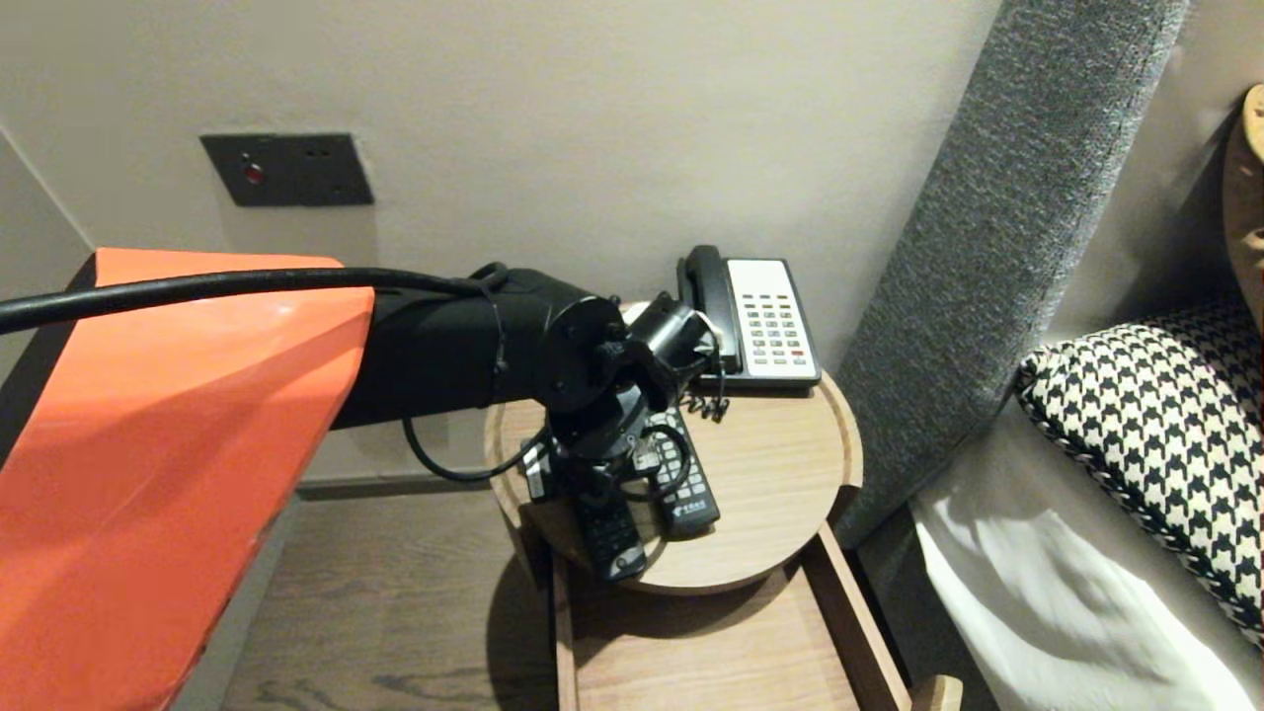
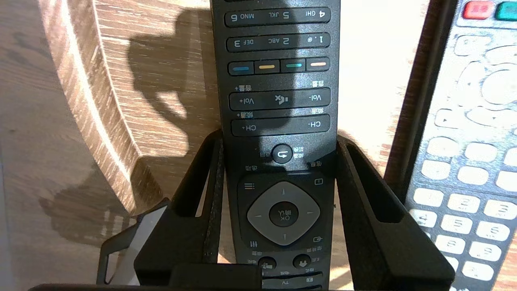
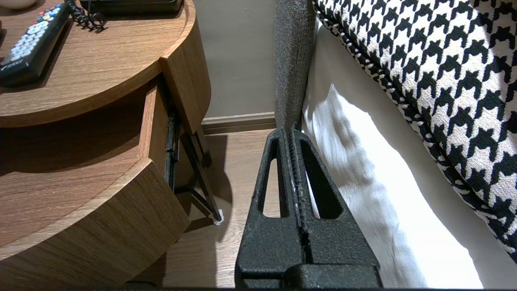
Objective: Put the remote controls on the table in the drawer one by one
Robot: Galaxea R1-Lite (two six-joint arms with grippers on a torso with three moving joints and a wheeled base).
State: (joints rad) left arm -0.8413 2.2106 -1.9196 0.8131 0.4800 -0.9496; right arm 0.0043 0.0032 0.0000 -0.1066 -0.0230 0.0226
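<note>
Left tool (image 2: pixel 279 137) is down on the round wooden surface (image 1: pixel 780 464), and it's got the black remote (image 1: pixel 614 541). The jaws stand one on each long side, pressed right up against the casing at the level of the channel bar and the round back button, no gap showing on either flank. Clamped on it, then, with the remote lying flat on the wood, buttons up. The remote sits at the surface's front left, close to the curved rim, its near end pointing out toward the open drawer (image 1: pixel 691 652) below. The arm comes in from the left, wrist bent down over it.

Just beside it on the right lies a second remote (image 1: pixel 688 481) with pale buttons, roughly parallel; the two are close but apart in the left wrist view. Behind them, against the wall, is a phone (image 1: pixel 755 318), handset on its cradle, coiled cord spilling onto the wood.

Right tool (image 3: pixel 288 132) is off the action. It hangs low beside the bed (image 3: pixel 363 194), between the surface's side and the white sheet, above the floor, jaws squeezed together with nothing in them. A houndstooth pillow (image 1: pixel 1165 425) sits on the bed.
</note>
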